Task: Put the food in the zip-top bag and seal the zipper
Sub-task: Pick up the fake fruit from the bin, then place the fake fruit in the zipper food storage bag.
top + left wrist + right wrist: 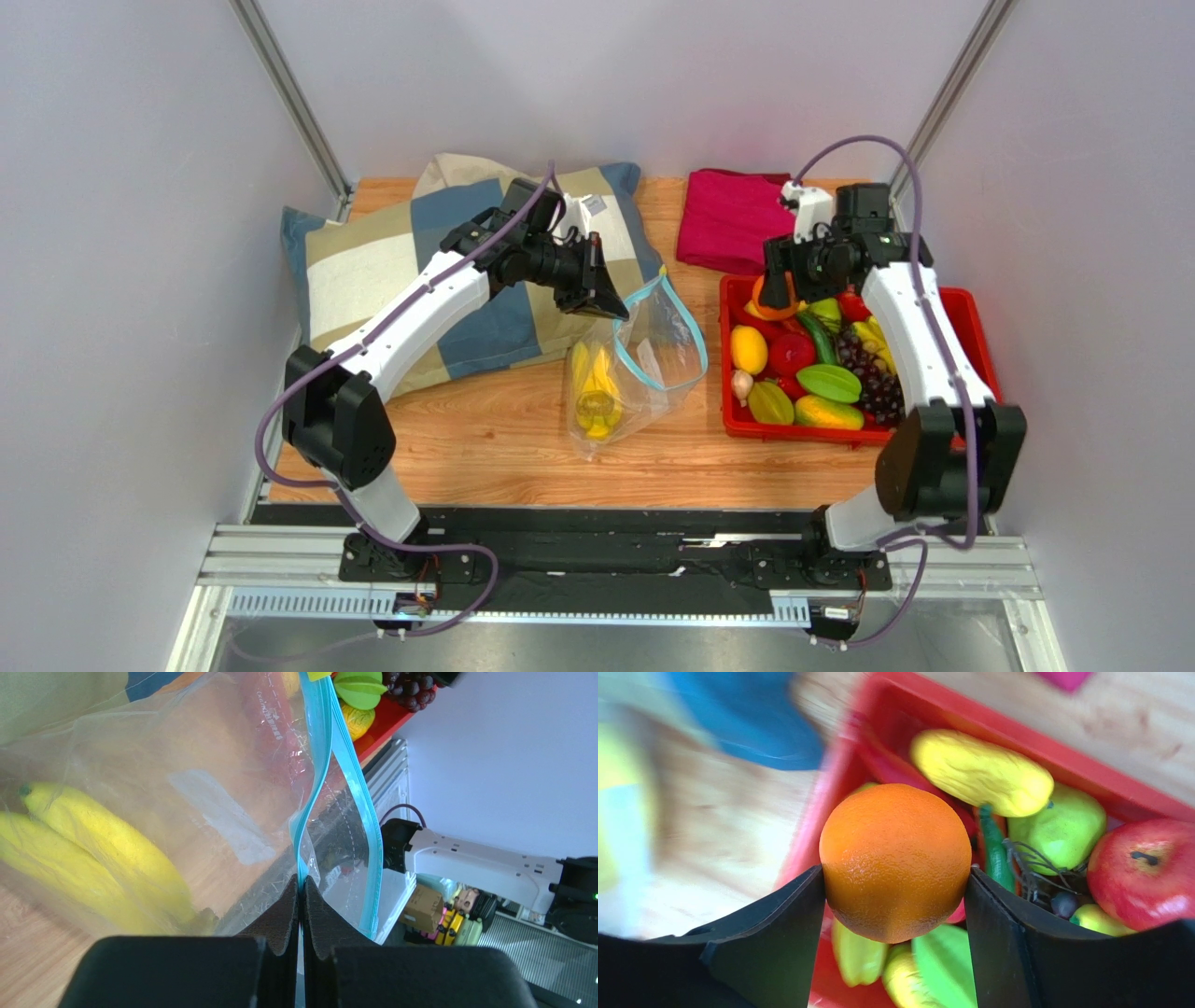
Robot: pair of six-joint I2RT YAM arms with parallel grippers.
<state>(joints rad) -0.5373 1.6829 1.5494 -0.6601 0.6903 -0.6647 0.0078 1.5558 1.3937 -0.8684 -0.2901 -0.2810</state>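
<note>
One orange (895, 847) within right claw (894, 882)

Right wrist: left third motion-blurred, desk (731, 833) and blue patch (749, 717) w/o detail. The orange (895, 861) hides part of red tray (1102, 777) contents. Left wrist: banana bunch (91, 854) cut off at left edge, grapes (410, 687) at top; white label (217, 815) on zip-top bag (175, 735) unreadable. Top: grapes partly under right arm (912, 336), too small to count.
</note>
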